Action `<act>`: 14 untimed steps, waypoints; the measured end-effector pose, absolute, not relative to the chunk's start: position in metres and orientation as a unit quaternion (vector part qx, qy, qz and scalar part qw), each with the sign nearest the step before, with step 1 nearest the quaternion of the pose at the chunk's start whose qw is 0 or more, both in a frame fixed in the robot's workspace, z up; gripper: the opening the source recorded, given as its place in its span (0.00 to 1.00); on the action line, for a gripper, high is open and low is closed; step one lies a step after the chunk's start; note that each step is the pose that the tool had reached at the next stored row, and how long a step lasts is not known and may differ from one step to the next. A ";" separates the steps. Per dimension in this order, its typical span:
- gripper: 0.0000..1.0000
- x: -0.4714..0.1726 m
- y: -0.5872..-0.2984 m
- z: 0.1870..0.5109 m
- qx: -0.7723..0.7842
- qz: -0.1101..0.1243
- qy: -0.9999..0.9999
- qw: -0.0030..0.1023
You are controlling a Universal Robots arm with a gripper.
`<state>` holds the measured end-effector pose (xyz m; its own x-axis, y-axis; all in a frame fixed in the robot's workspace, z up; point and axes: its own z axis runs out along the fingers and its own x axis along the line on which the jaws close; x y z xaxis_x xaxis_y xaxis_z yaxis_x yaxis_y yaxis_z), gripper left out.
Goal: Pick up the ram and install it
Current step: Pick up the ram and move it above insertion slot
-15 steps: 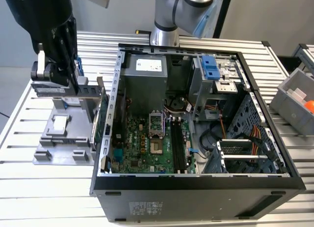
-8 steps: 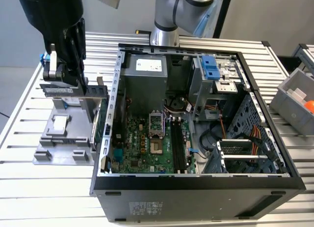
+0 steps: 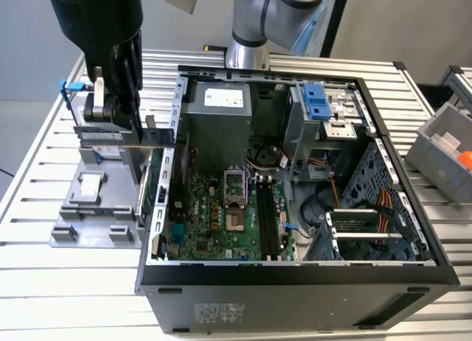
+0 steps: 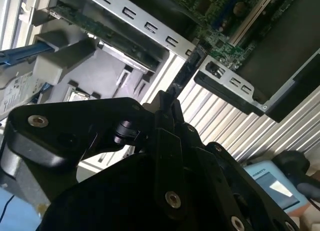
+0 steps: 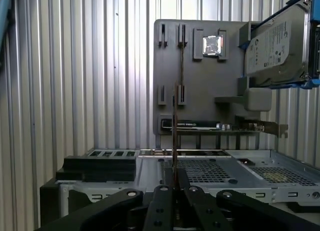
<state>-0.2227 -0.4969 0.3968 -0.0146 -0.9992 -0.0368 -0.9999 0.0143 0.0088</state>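
**Evidently a firm pinch, not yet an install**

The black finger gripper is clamped on the thin, dark bluish-green ram stick, pinching its flat faces, probably to leave a long edge free for seating. The stick hangs edge-on over the grey plastic parts fixture, near the open black computer case; the long black motherboard slots look empty, so nothing is installed yet.
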 end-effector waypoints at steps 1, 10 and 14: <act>0.00 -0.220 -0.497 0.397 -0.702 0.016 0.712 0.010; 0.00 -0.203 -0.497 0.397 -0.702 0.016 0.712 0.010; 0.00 -0.195 -0.497 0.397 -0.702 0.016 0.712 0.010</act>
